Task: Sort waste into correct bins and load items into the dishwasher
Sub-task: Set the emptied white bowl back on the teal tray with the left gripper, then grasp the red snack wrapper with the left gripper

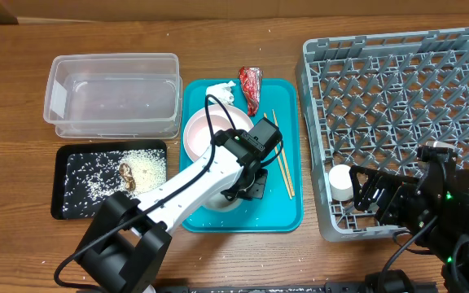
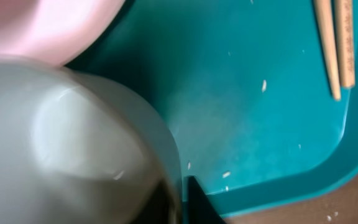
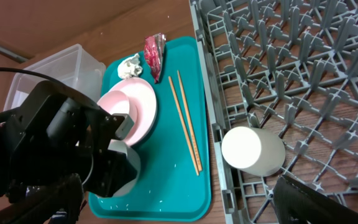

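Note:
A pale bowl [image 2: 73,143] stands on the teal tray's near left corner. My left gripper [image 1: 247,185] straddles its wall, with one dark finger [image 2: 201,208] just outside the rim; grip unclear. The pink plate [image 1: 206,130] lies behind the bowl, and two chopsticks [image 1: 282,155] lie to its right. A crumpled napkin [image 1: 221,92] and a red wrapper [image 1: 251,85] sit at the tray's far edge. Rice and a brown scrap [image 1: 129,172] lie in the black tray [image 1: 72,183]. The white cup [image 1: 342,181] lies in the grey rack [image 1: 405,98], beside my open, empty right gripper [image 1: 365,194].
The clear tub [image 1: 112,94] stands behind the black tray and holds nothing that I can see. A few rice grains dot the teal tray [image 2: 260,124]. The left arm reaches diagonally across from the front left. The rack fills the table's right side.

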### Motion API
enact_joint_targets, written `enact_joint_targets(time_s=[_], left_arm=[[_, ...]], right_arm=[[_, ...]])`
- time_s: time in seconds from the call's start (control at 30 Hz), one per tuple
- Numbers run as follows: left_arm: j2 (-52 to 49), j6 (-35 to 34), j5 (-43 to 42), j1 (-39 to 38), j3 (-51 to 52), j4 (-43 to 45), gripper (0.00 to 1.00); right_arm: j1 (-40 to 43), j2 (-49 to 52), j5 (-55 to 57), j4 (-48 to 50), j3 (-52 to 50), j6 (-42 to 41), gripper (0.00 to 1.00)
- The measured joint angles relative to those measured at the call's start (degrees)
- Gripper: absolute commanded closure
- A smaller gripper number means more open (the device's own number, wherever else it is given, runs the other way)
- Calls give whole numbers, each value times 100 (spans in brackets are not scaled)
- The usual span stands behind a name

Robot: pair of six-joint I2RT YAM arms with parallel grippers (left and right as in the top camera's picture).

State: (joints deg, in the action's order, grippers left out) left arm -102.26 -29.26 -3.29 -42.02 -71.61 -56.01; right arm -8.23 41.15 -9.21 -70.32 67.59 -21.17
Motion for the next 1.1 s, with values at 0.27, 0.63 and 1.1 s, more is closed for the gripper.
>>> enact_joint_targets(time_s=[0.27, 0.63, 1.1], left_arm=[[0, -109, 61, 28, -378, -321, 27], [-66, 573, 693, 774, -1589, 2041, 29], [-2387, 723, 50, 1499, -2487, 2911, 24]], right_arm=[[-2, 0, 0, 2, 0, 0, 0], [-2, 0, 0, -26, 0, -2, 0], [-2, 0, 2, -234, 0, 0, 0]])
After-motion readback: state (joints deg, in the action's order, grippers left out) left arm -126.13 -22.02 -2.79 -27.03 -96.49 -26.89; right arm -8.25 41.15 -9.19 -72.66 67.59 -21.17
